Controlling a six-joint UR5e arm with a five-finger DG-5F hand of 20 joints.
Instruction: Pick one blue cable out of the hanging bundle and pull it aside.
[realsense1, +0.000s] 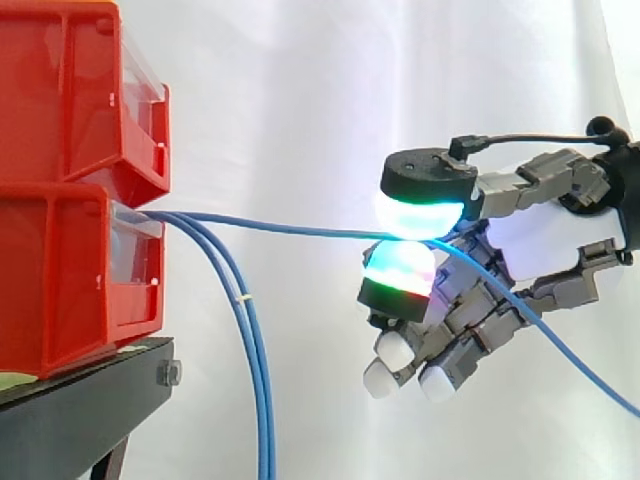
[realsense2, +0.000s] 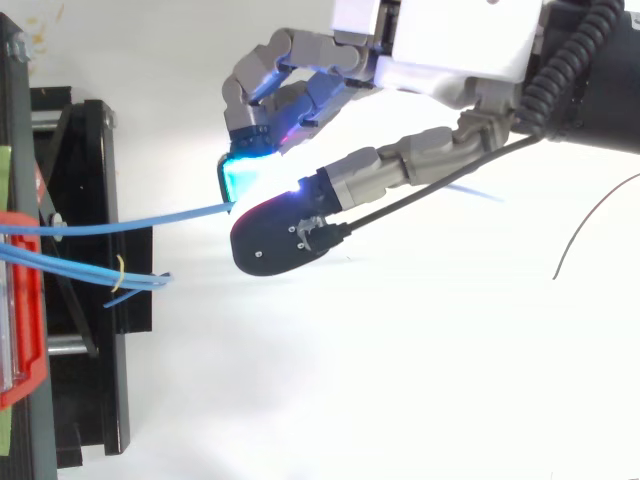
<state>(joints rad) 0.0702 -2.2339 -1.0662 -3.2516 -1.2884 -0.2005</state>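
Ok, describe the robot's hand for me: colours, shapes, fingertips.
The hand has a white palm shell and fingers built of blocky grey and black segments. Its fingertips are thick rounded pads: some sit in black caps and glow white, cyan, green and red; the others are plain white.

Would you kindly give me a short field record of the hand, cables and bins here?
hand: shut on one blue cable, pinched between glowing pads
blue cable: runs nearly level from the red bins to the hand
bundle: remaining blue cables hang down beside the black stand
red bins: stacked on the black stand
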